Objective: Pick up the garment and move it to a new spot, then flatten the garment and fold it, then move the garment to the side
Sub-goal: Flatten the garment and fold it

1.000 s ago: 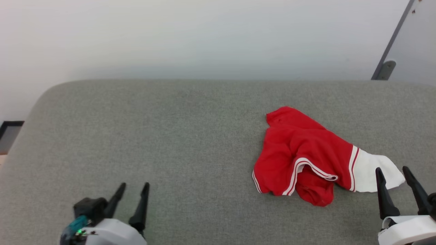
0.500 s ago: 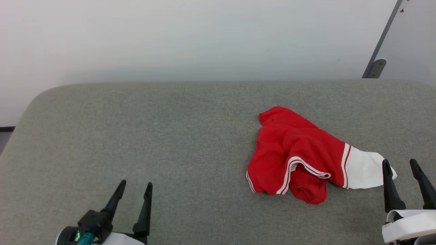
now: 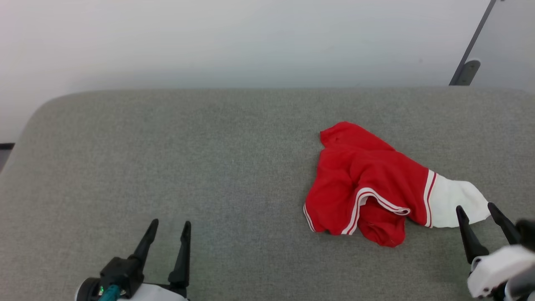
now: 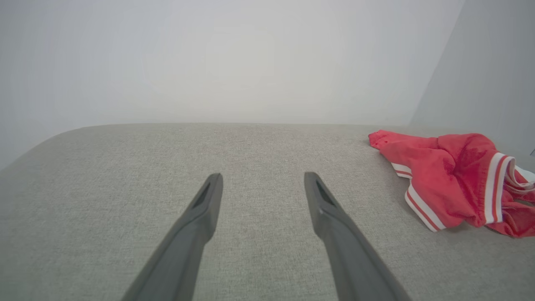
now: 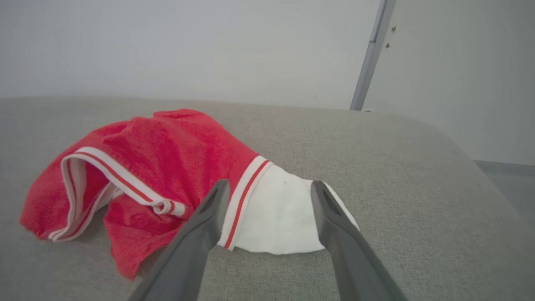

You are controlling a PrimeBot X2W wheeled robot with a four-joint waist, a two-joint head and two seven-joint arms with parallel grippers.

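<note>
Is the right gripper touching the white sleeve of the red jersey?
Cannot tell. In the right wrist view the right gripper overlaps the white sleeve, yet nothing shows whether its fingers rest on it.

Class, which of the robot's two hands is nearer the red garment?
The right hand, open, right beside the garment's white sleeve; the left hand, also open, sits far off over bare grey cushion.

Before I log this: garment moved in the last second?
No. The garment keeps its gap to the back edge of the couch; the camera shifted.
</note>
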